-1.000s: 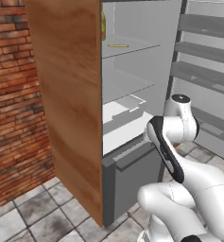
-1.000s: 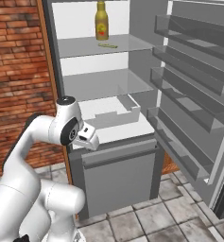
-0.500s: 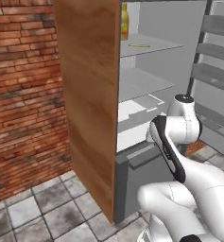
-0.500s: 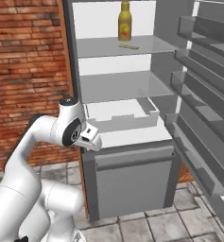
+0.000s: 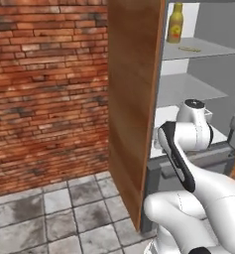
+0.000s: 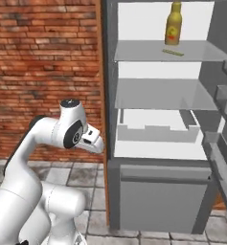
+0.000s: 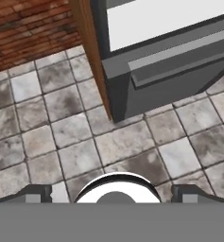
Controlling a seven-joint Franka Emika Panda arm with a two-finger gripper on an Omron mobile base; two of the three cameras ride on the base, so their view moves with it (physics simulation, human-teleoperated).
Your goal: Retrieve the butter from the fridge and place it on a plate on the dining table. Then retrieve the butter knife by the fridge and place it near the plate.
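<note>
Brick wall [image 5: 44, 89], red and rough, fills the left of what we see, with grey stone floor tiles [image 7: 52, 137] beneath it. Beside the wall stands a brown wooden side panel [image 5: 134, 99], and against it the fridge [image 6: 158, 134], its door swung open to the right so that we look straight at the white interior and its pale shelves. Low in the fridge sits a grey drawer front [image 6: 160, 196]; above it we see a white tray-like bin [image 6: 155, 134]. On the top shelf stands a yellow bottle [image 6: 174, 24] with a red mark on its label, and just in front of it lies a small, thin yellowish-green thing [image 6: 174, 52] that may be the butter; we cannot tell for sure. Our white arm [image 6: 52, 139] is folded in front of the fridge, hand pointing down at the floor. The gripper [image 7: 111, 191] hangs over the tiles with its fingers wide apart, holding nothing.
</note>
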